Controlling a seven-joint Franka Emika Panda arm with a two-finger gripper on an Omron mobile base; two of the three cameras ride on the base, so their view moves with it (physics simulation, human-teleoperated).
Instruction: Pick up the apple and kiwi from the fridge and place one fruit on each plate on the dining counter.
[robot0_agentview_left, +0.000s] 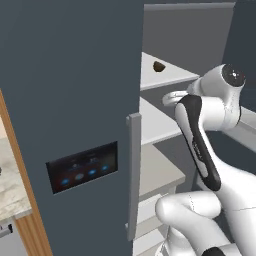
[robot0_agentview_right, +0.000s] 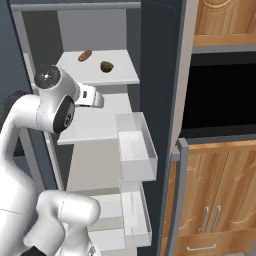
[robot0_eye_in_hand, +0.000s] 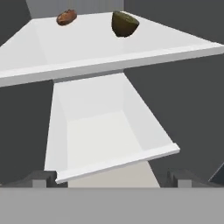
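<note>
Kiwi (robot0_eye_in_hand: 124, 23), dark brownish-green oval fruit, sits on upper white fridge shelf (robot0_eye_in_hand: 96, 48), right of reddish-brown sausage-like stick (robot0_eye_in_hand: 66, 17) near back wall. White door bin (robot0_eye_in_hand: 105, 135) below, smooth and boxy. My gripper (robot0_eye_in_hand: 111, 180) aimed along shelves from inside open slate-blue fridge (robot0_agentview_left: 75, 100), fingers spread wide, holding nothing. I judge reach toward kiwi comes next.

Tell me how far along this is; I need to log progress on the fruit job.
Done: the fridge stands open. In hand: nothing; the hand is open, aimed into the shelves below the kiwi. Left: grasping the kiwi, finding the apple, and plating both. A reddish-brown item lies behind the kiwi.
</note>
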